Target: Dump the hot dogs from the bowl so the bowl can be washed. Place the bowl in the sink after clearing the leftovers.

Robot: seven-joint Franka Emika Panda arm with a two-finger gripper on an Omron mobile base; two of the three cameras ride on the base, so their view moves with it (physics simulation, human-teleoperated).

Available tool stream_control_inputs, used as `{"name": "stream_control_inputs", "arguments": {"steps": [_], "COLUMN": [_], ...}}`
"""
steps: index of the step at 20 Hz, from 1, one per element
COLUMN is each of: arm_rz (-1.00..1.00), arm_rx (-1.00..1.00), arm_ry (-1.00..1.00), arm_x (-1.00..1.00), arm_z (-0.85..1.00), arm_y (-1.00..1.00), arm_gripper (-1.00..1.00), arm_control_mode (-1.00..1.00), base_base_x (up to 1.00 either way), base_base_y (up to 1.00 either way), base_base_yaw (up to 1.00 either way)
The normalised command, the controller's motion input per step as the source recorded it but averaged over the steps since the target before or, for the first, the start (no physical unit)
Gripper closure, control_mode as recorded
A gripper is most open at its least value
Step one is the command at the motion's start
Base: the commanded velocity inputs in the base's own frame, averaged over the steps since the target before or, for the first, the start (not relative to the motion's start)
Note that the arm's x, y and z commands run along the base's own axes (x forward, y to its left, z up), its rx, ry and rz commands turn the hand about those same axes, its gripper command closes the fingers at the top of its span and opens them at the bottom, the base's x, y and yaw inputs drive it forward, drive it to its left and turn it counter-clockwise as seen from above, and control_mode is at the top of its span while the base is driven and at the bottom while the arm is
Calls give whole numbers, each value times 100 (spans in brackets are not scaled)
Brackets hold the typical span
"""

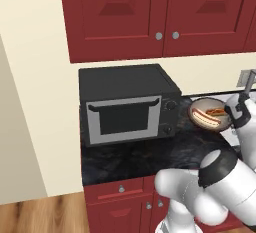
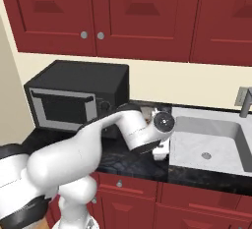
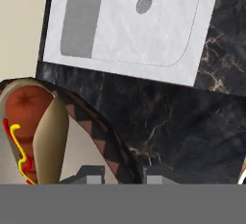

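Gripper (image 3: 120, 175) fingers straddling and pinching the rim of the bowl (image 3: 103, 139), hot dogs (image 3: 33, 136) inside, above counter (image 3: 182, 122) beside the sink (image 3: 129, 26).

The bowl (image 3: 103, 141) and hot dogs (image 3: 33, 136) run off frame; grip possibly hidden.

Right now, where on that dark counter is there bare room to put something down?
Free: the black counter in front of the microwave, out to its front edge, and the sink basin. Crowded: the strip between microwave and sink, where the bowl with hot dogs sits at the claw.
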Motion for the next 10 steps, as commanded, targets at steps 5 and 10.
{"name": "stream_control_inputs", "arguments": {"steps": [5, 10], "arm_rz": [-15, -5], "arm_rx": [16, 10], "arm_ry": [20, 3], "arm_x": [-24, -50], "arm_z": [36, 56], "arm_y": [27, 15], "arm_gripper": [100, 100], "arm_control_mode": [-100, -100], "base_base_x": [0, 0], "base_base_y": [0, 0], "base_base_yaw": [0, 0]}}
